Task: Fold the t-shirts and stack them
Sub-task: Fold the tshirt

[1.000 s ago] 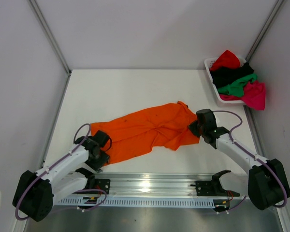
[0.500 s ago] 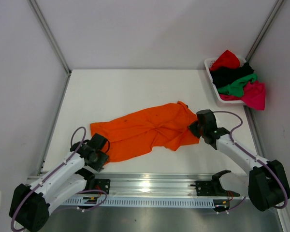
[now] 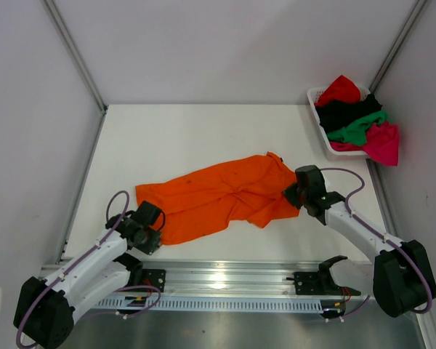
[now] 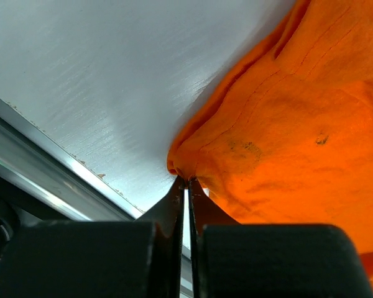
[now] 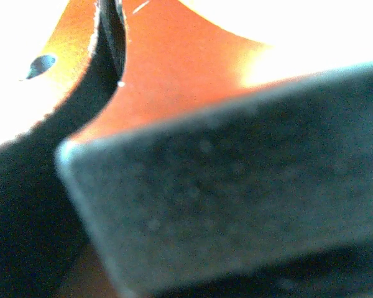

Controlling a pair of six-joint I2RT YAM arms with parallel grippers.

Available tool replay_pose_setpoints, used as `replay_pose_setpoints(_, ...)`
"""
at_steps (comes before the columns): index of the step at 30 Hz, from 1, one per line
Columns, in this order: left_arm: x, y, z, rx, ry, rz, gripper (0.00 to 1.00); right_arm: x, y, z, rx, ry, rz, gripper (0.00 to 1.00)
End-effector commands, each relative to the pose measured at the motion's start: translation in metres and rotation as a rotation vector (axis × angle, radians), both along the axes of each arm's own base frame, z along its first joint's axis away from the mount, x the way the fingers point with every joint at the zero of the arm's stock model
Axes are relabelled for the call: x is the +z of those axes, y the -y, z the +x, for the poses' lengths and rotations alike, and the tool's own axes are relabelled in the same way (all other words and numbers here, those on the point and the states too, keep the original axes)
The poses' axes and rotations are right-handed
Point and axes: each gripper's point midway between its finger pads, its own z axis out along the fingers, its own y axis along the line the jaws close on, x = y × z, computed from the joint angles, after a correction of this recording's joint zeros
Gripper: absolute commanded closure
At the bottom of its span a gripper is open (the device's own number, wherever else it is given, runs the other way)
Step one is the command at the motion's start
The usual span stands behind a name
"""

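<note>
**Desk:** What am I looking at on the table [image 3: 189, 138]?

**Operator:** An orange t-shirt [image 3: 225, 196] lies crumpled and stretched slantwise across the near half of the white top, with one of my arms at each end. Its lower end is close to the aluminium rail [image 3: 225, 276] and its upper end is towards the right.

**Desk:** And the grips?

**Operator:** My left gripper [image 3: 151, 236] sits at the shirt's near-left corner. From the wrist camera, the fingertips [image 4: 173, 194] are together and pinch the very edge of the orange cloth just above the table edge. My right gripper [image 3: 296, 190] is at the far-right end. Its fingers are closed too, with orange fabric pressed up against them. That wrist view is too blurred to show how much cloth is caught.

**Desk:** The rest of the laundry?

**Operator:** It is well apart from the orange one, in the white basket [image 3: 314, 93] at the far-right corner. A red t-shirt [image 3: 339, 89] is on top at the back, followed by a black t-shirt [image 3: 341, 113] and a green t-shirt [image 3: 357, 129]. A magenta-pink t-shirt [image 3: 384, 142] spills over the basket's right rim. All are heaped and unfolded.
</note>
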Motion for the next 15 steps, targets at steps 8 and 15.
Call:
replay_pose_setpoints(8,0.046,-0.009,0.032,-0.068,0.134,0.093,0.99,0.011,-0.001,0.008,0.011,0.050,-0.015,1.00)
replay_pose_setpoints(15,0.071,-0.014,0.048,-0.085,0.194,0.148,0.99,0.020,-0.007,0.027,0.062,0.107,-0.059,1.00)
